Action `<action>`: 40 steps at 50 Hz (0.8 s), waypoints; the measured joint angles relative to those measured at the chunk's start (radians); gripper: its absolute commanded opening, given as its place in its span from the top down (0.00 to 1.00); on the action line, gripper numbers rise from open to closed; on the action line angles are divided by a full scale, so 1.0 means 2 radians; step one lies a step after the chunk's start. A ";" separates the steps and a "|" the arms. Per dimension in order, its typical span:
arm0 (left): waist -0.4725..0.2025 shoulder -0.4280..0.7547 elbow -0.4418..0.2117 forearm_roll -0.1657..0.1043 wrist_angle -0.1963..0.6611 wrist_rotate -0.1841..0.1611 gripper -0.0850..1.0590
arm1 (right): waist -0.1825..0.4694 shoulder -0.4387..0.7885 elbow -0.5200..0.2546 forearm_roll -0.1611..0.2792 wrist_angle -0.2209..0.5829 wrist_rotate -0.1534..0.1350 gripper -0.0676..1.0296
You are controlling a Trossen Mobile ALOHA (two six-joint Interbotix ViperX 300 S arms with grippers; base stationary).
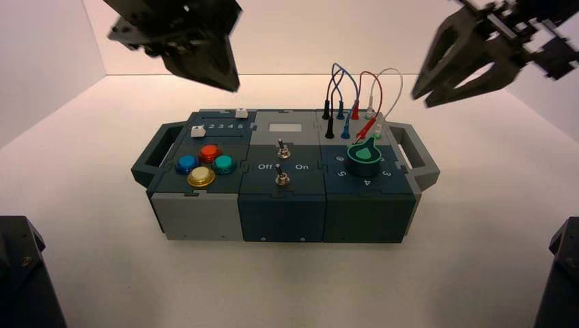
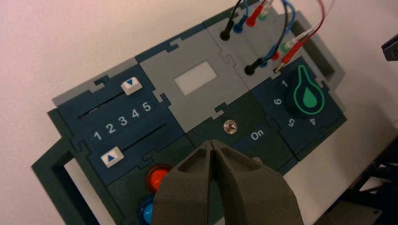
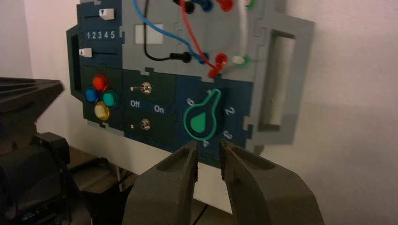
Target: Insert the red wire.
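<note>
The left gripper [image 1: 229, 80] hangs above the far left of the box [image 1: 205, 215], fingertips pressed together on nothing. The red wire [image 1: 371, 85] arches over the far right corner; one plug stands in a far socket, the other lies loose beside the knob [image 1: 364, 154]. The right gripper [image 1: 418, 96] hovers beyond it, well parted.
</note>
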 measured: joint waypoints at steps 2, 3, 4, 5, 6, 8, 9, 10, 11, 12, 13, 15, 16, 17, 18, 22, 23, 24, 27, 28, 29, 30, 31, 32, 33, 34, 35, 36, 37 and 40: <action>-0.001 0.005 -0.001 0.000 -0.002 0.001 0.95 | 0.003 0.008 -0.004 0.001 -0.005 0.000 0.70; -0.001 0.007 -0.002 0.000 -0.002 0.000 0.95 | 0.002 0.012 -0.006 0.001 -0.005 0.000 0.70; -0.002 0.008 -0.002 0.000 -0.003 0.000 0.95 | 0.002 0.015 -0.008 0.002 -0.006 0.000 0.70; -0.002 0.009 -0.002 0.000 -0.005 0.000 0.95 | 0.002 0.019 -0.010 0.002 -0.006 0.000 0.70; -0.001 0.010 -0.003 0.000 -0.005 0.000 0.95 | 0.001 0.022 -0.012 0.002 -0.008 -0.001 0.70; -0.001 0.012 -0.003 0.000 -0.007 0.000 0.95 | 0.002 0.033 -0.018 0.002 -0.009 -0.001 0.69; -0.002 0.012 -0.004 0.000 -0.007 0.001 0.95 | 0.002 0.036 -0.018 0.002 -0.009 -0.001 0.70; -0.002 0.012 -0.004 0.000 -0.008 0.000 0.95 | 0.002 0.038 -0.021 0.002 -0.009 -0.001 0.69; -0.002 0.013 -0.005 0.000 -0.009 0.000 0.95 | 0.003 0.043 -0.022 0.002 -0.010 -0.001 0.69; -0.002 0.014 -0.006 0.000 -0.011 0.001 0.95 | 0.006 0.054 -0.027 0.002 -0.011 -0.002 0.69; -0.001 0.015 -0.007 0.000 -0.011 0.001 0.95 | 0.008 0.058 -0.029 0.002 -0.011 -0.002 0.69; -0.002 0.015 -0.008 0.000 -0.012 0.001 0.95 | 0.009 0.069 -0.032 0.002 -0.012 -0.002 0.68; -0.002 0.015 -0.008 0.000 -0.012 0.001 0.95 | 0.009 0.071 -0.033 0.003 -0.012 -0.002 0.68; -0.002 0.015 -0.009 0.000 -0.012 0.001 0.95 | 0.012 0.082 -0.036 0.003 -0.013 -0.002 0.67; -0.002 0.015 -0.009 0.000 -0.012 0.001 0.95 | 0.013 0.087 -0.037 0.002 -0.014 -0.002 0.67; -0.002 0.015 -0.011 0.000 -0.012 0.001 0.95 | 0.018 0.108 -0.044 0.002 -0.018 -0.002 0.66; -0.002 0.015 -0.011 0.000 -0.012 0.001 0.95 | 0.019 0.113 -0.044 0.003 -0.019 -0.002 0.66; -0.002 0.015 -0.011 0.000 -0.012 0.001 0.95 | 0.020 0.119 -0.046 0.003 -0.021 -0.002 0.66; -0.002 0.015 -0.011 0.000 -0.012 0.002 0.95 | 0.022 0.128 -0.048 0.003 -0.025 -0.002 0.66; -0.002 0.015 -0.011 0.000 -0.012 0.002 0.95 | 0.023 0.136 -0.050 0.003 -0.031 -0.002 0.66; -0.002 0.015 -0.011 0.000 -0.012 0.002 0.95 | 0.023 0.137 -0.050 0.003 -0.031 -0.002 0.66; -0.002 0.015 -0.011 0.000 -0.012 0.002 0.95 | 0.023 0.137 -0.050 0.003 -0.031 -0.002 0.66; -0.002 0.015 -0.011 0.000 -0.012 0.002 0.95 | 0.023 0.143 -0.051 0.004 -0.034 -0.002 0.66; -0.002 0.015 -0.011 0.000 -0.012 0.002 0.95 | 0.023 0.148 -0.052 0.005 -0.037 -0.002 0.66; -0.002 0.015 -0.011 0.000 -0.012 0.002 0.95 | 0.024 0.150 -0.052 0.005 -0.038 -0.002 0.66; -0.002 0.015 -0.011 0.001 -0.012 0.002 0.95 | 0.024 0.153 -0.053 0.005 -0.039 -0.002 0.66; -0.002 0.015 -0.011 0.001 -0.012 0.002 0.95 | 0.024 0.157 -0.054 0.005 -0.044 -0.002 0.66; -0.002 0.015 -0.011 0.000 -0.012 0.002 0.95 | 0.024 0.158 -0.054 0.005 -0.044 -0.002 0.66; -0.002 0.015 -0.011 0.000 -0.012 0.002 0.95 | 0.024 0.160 -0.054 0.006 -0.047 -0.002 0.66; -0.002 0.015 -0.011 0.001 -0.012 0.003 0.95 | 0.024 0.166 -0.054 0.007 -0.054 -0.002 0.66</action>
